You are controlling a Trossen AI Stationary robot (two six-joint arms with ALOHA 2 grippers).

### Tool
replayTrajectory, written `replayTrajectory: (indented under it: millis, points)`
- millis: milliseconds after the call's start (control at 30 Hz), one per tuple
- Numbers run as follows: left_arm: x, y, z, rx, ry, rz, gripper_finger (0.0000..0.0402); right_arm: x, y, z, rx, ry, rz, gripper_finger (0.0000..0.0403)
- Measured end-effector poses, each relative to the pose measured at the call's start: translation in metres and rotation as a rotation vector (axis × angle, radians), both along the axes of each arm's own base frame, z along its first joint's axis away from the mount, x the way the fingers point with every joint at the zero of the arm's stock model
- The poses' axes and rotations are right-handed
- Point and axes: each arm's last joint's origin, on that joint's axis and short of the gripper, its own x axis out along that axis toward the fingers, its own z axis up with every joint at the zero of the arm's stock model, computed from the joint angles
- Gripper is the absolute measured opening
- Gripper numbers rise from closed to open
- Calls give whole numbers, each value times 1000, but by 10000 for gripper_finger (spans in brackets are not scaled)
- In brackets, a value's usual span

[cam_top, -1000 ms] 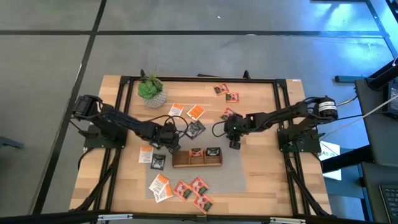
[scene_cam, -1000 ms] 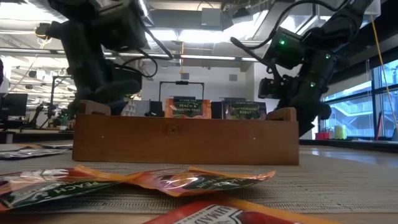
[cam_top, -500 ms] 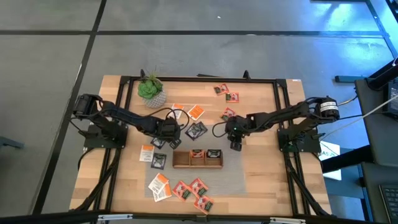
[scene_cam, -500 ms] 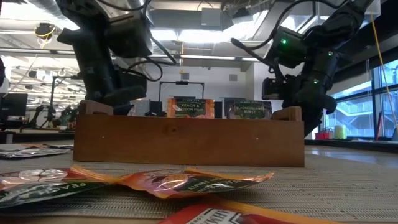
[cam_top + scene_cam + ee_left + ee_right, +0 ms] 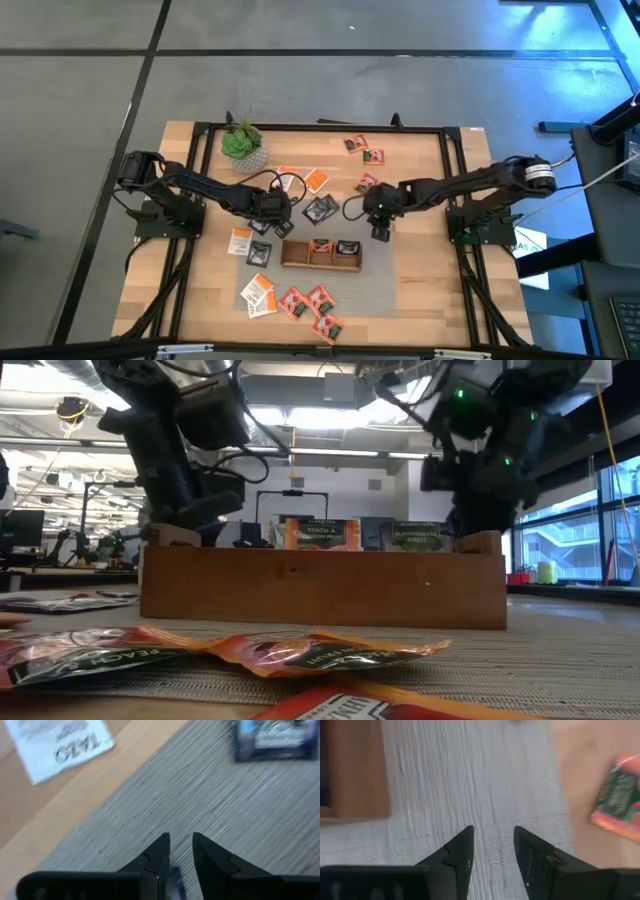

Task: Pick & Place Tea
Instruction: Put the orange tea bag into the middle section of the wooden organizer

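High view, lower centre of frame: loose tea sachets (image 5: pixel 295 303), white-and-orange and red, lie in a cluster on the grey mat (image 5: pixel 385 285), nearest the front edge. Just above them sits the wooden tray (image 5: pixel 320 254), long side across the frame, with sachets standing in its middle and right compartments. Two more sachets (image 5: pixel 248 247), one white and one dark, lie left of the tray.

Left gripper (image 5: pixel 271 224) hangs just above and left of the tray's left end, a dark sachet (image 5: pixel 319 209) near it to the right. Left wrist view: fingers (image 5: pixel 159 854) stand a narrow gap apart over bare mat; something small and dark purple shows deep between them, cannot tell what, so hold unconfirmed.

Right gripper (image 5: pixel 379 231) is just above and right of the tray's right end. Right wrist view: fingers (image 5: pixel 461 851) parted, nothing between them, mat below, a red sachet (image 5: pixel 619 804) off at the right edge.

Upper part of table (image 5: pixel 420 150): orange-and-white sachets (image 5: pixel 304 179) at centre, red sachets (image 5: pixel 364 150) further up, a potted plant (image 5: pixel 243 146) at upper left.
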Motion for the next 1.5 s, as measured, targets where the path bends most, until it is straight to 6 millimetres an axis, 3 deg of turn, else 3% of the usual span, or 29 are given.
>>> replayTrajectory:
  millis: [200,400,700,1000,1167,1367,1500]
  points:
    - [5,1,4,16,-53,-54,77,4,0,29,-40,-99,54,142]
    - [12,1,9,47,-126,-112,80,1,-2,40,-77,-134,92,142]
    - [21,0,16,110,-212,-215,77,1,-2,40,-83,-131,100,142]
    - [32,2,41,206,-301,-271,77,1,-2,40,-86,-147,103,142]
    - [35,11,44,226,-345,-234,79,2,-3,39,-104,-153,81,142]
    - [36,28,46,222,-369,-187,77,-1,-12,39,-313,-100,28,142]
    - [37,37,48,201,-397,-170,78,-3,-23,37,-334,-75,16,142]
